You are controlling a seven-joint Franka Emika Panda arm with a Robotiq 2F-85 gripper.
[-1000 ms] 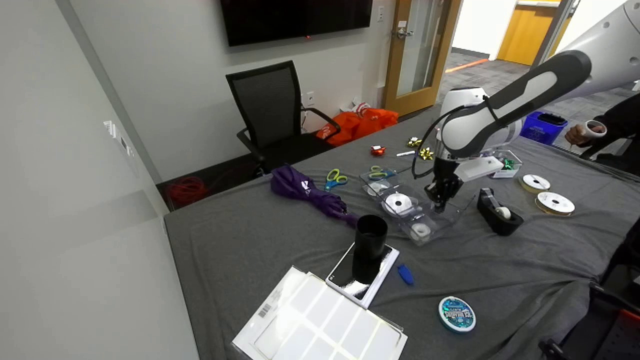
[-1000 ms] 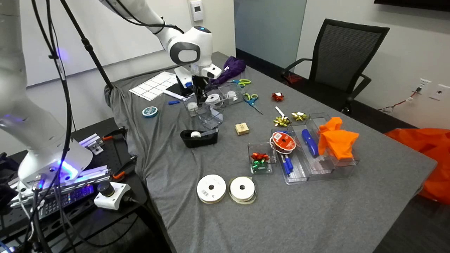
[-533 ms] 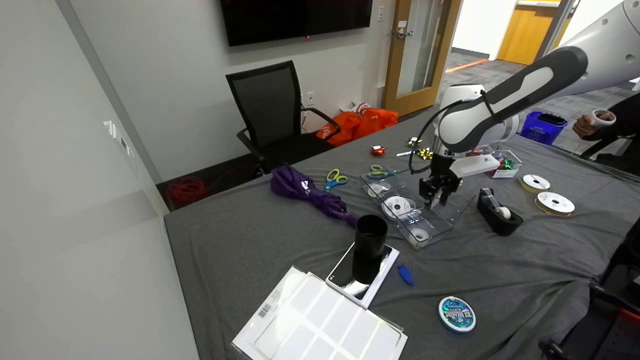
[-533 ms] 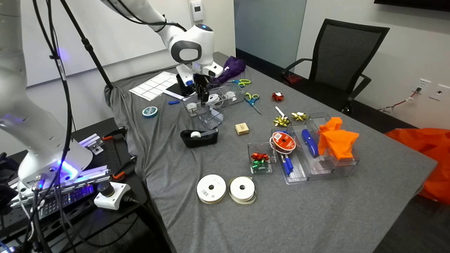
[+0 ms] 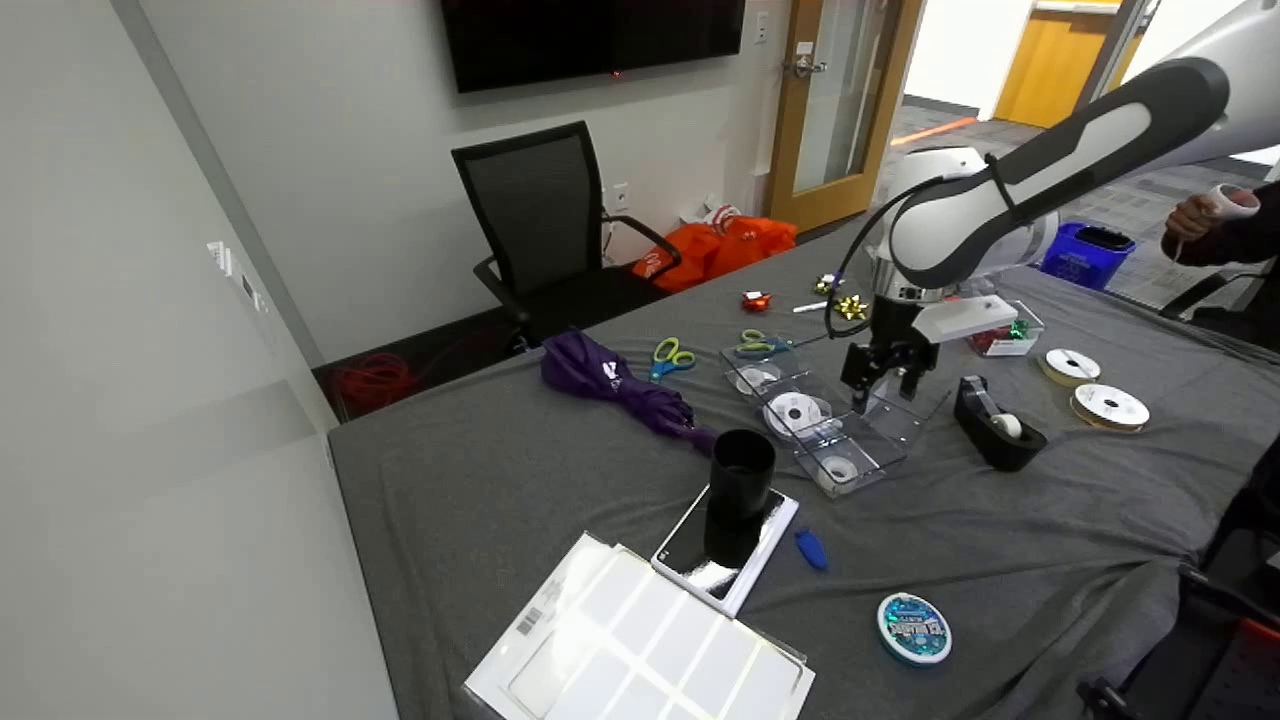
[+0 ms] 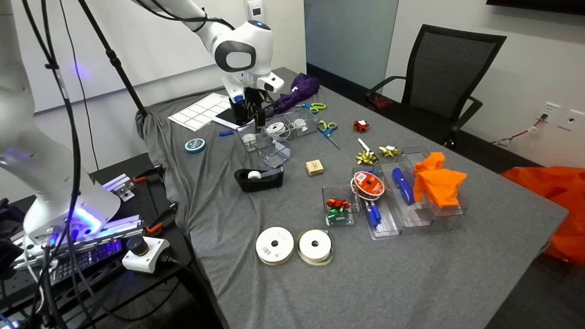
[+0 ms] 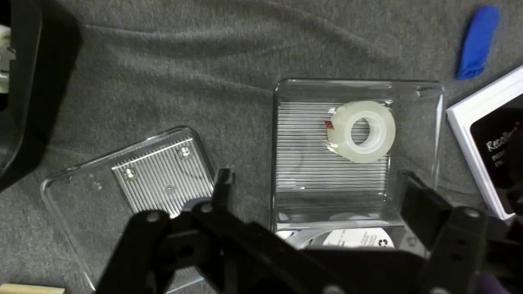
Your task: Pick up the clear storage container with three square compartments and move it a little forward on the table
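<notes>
The clear storage container point(image 5: 872, 462) lies flat on the dark grey table point(image 6: 374, 283), three square compartments in a row. A tape roll point(image 7: 361, 132) sits in its nearest compartment in the wrist view; in an exterior view a white spool point(image 5: 796, 411) fills the middle one and another white roll point(image 5: 757, 377) the far one. Above the container my gripper point(image 7: 318, 175) stands wide open, nothing between its fingers. In the wrist view one finger appears over the gap beside the container, the opposite one overlaps its far wall; exact height is hard to tell.
A separate clear tray point(image 6: 276, 157) lies right beside the container. Close by are a black tape dispenser point(image 5: 1000, 430), a purple umbrella point(image 5: 625, 392), blue-green scissors point(image 6: 327, 130), a black cup point(image 5: 742, 470) on a white box, and a blue item point(image 7: 478, 43).
My gripper has opened from nearly shut and let go of the container, which has settled slightly lower onto the table. Since then the gripper has risen a little.
</notes>
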